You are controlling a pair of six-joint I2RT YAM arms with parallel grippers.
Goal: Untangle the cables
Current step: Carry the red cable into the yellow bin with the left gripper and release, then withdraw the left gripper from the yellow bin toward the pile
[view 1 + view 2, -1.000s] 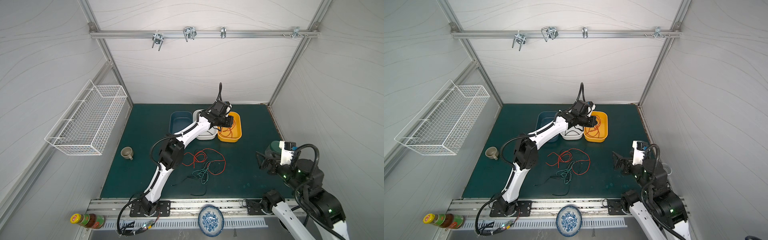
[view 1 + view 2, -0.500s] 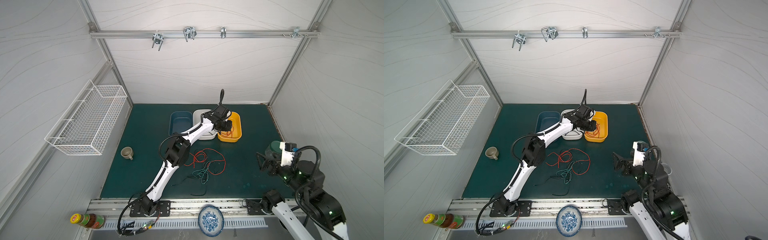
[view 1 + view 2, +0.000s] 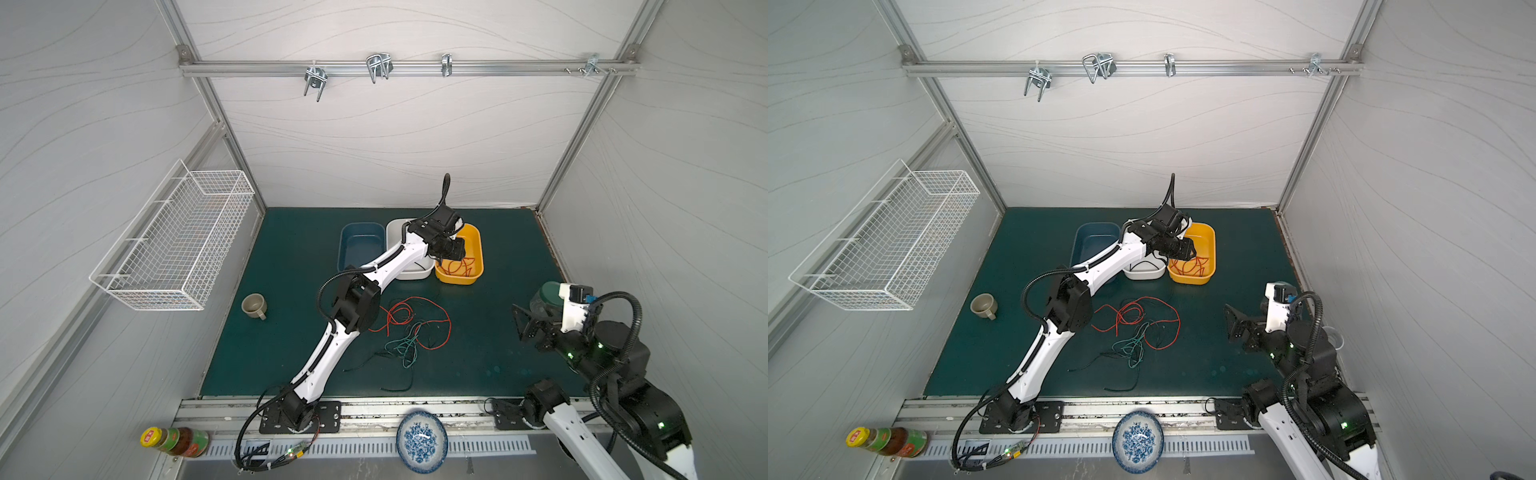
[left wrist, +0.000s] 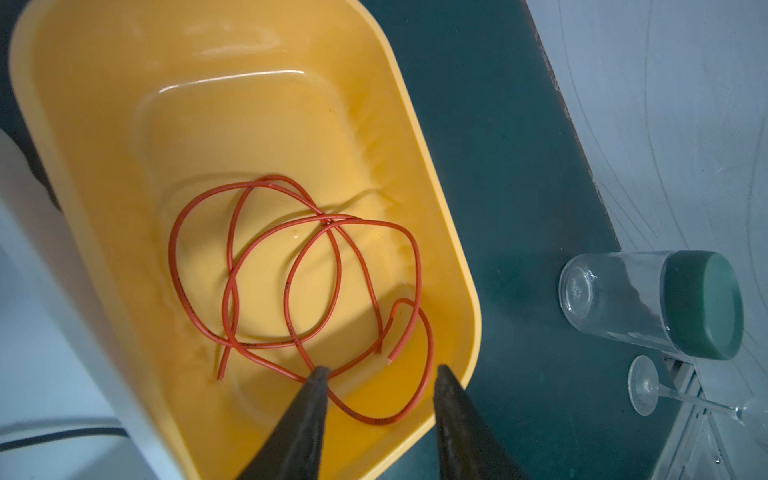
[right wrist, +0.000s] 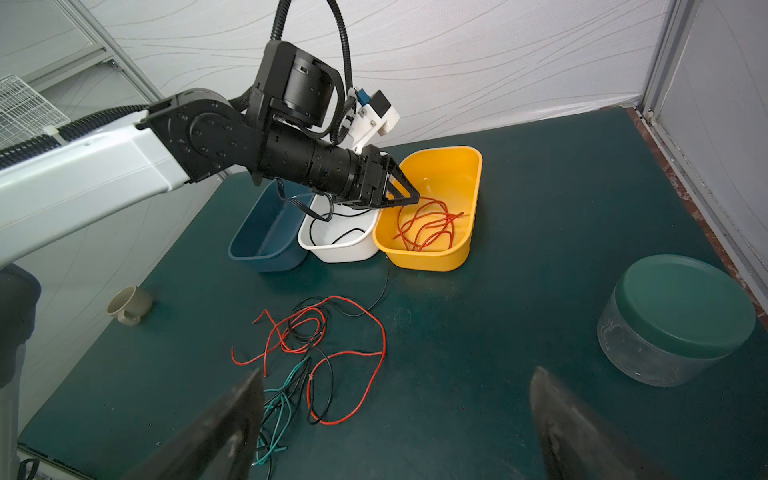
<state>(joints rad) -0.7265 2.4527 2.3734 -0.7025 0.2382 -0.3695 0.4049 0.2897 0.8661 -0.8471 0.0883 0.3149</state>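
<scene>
Now L tool (image 4: 381, 368) part-spread over red cables (image 4: 324, 218) in yellow tub (image 4: 249, 124); R tool (image 5: 397, 372) wide, empty.

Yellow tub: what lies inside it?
The tub holds only loose red cables on its floor. The left hand, open above it, covers a small part of the floor and cables.

Green mat (image 3: 291, 249): tubs (image 3: 457, 277), cables (image 3: 409, 328), cup (image 3: 253, 305), jar (image 5: 673, 320)

Loose cables (image 3: 399, 318) lie on the mat (image 3: 291, 257) before the tubs (image 3: 409, 275).
</scene>
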